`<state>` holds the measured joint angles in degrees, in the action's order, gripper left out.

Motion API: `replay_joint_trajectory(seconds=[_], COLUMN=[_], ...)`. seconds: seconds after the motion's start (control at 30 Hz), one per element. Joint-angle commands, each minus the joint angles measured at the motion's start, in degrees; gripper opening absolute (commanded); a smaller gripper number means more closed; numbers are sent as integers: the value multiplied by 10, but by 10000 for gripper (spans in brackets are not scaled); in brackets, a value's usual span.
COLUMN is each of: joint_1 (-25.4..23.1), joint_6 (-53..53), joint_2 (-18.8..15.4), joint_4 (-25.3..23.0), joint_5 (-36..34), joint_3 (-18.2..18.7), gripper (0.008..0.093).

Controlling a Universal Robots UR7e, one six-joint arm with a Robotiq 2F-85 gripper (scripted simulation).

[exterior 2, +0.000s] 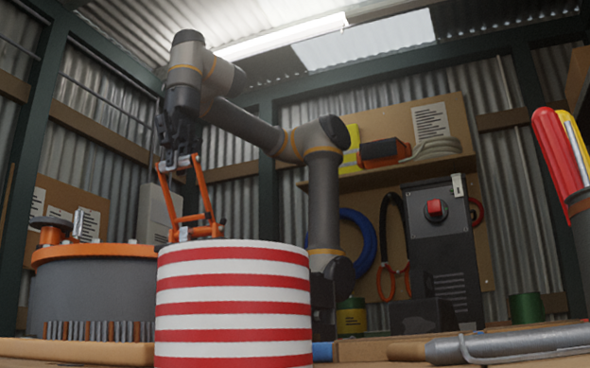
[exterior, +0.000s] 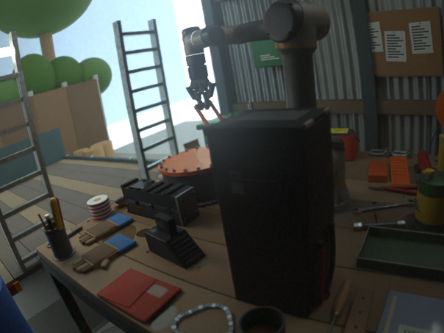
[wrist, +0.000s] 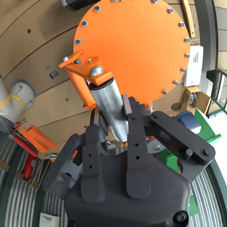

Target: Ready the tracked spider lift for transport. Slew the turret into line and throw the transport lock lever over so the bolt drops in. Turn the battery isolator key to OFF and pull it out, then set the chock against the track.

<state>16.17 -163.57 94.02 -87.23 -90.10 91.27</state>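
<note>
At the far left of the bench the lift's round orange turret (exterior: 186,160) (wrist: 132,47) sits on its grey base, with an orange slewing frame (exterior 2: 184,198) rising from its rim. I grip the frame's ribbed silver handle (wrist: 110,110) in my closed gripper (wrist: 111,115) (exterior: 202,102) (exterior 2: 177,159), high above the turret's edge. The black track block (exterior: 159,200) lies in front of the turret, and the black ribbed chock (exterior: 174,244) rests apart from it, nearer the bench front. The tall dark cabinet hides the frame's lower part from the side camera.
A tall dark cabinet (exterior: 275,208) stands mid-bench beside the turret. A striped tape roll (exterior: 99,207), gloves (exterior: 99,243), a pen cup (exterior: 58,236) and a red folder (exterior: 139,294) fill the front left. A green tray (exterior: 407,252), wrenches and orange blocks (exterior: 390,171) lie right.
</note>
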Motion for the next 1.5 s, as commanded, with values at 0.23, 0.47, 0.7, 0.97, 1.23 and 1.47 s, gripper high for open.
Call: replay_joint_trajectory(seconds=[0.23,0.47,0.7,0.97,1.23,1.47], joint_1=[0,0,0,0,0,0], joint_6=[0,0,0,0,0,0], joint_2=[0,0,0,0,0,0], joint_4=[-1,-1,-1,-1,-1,-1], joint_5=[1,1,1,1,1,1], joint_3=[0,0,0,0,0,0], gripper=[80,165,305,465,580,580])
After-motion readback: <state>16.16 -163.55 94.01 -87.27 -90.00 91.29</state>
